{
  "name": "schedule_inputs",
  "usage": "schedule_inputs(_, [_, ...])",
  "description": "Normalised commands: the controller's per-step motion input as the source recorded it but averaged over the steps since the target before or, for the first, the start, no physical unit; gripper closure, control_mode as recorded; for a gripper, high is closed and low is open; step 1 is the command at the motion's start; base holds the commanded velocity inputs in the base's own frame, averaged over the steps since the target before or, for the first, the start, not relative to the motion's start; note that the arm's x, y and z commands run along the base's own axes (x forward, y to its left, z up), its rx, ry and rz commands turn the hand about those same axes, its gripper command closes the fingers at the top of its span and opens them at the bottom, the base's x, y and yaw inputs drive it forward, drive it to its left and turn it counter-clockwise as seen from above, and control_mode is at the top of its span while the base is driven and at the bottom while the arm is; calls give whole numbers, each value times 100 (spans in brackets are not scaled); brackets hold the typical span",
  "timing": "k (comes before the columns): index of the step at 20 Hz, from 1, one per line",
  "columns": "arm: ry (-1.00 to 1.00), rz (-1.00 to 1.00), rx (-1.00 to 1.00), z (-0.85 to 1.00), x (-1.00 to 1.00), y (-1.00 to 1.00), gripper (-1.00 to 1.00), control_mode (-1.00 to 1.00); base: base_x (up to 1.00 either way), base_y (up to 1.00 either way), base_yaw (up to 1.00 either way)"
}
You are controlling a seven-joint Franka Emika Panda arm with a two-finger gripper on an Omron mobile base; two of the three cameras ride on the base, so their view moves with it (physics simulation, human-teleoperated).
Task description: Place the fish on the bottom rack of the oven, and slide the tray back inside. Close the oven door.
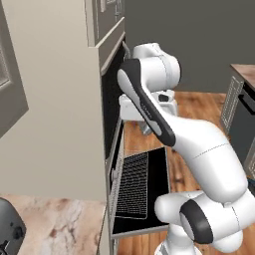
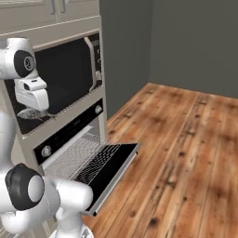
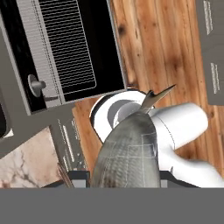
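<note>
The fish [image 3: 129, 153] looks silvery grey and mottled with a faint sheen. The oven door [image 1: 158, 187] is glossy black glass, the bottom rack [image 1: 133, 184] thin metal wire, the floor [image 2: 186, 148] polished wood planks.

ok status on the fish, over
Hand shut on the fish, held high. Oven door down, bottom rack slid out over it. Nothing in the way.

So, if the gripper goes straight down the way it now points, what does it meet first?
Probably the robot's own white arm, which lies under the gripper and the held fish. The bottom rack on the open oven door lies off to the side; depth is unclear.
</note>
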Motion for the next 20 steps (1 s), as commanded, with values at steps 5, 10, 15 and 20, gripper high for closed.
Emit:
schedule_inputs(5, [0, -6, 3, -3, 0, -4, 100, -100, 2, 0, -10])
schedule_inputs(10, [0, -6, 12, -29, 17, -57, 100, -100, 0, 0, 0])
schedule_inputs(15, [0, 11, 17, -69, 55, -93, 100, -100, 0, 0, 0])
schedule_inputs(20, [0, 19, 8, -86, 67, -32, 100, -100, 0, 0, 0])
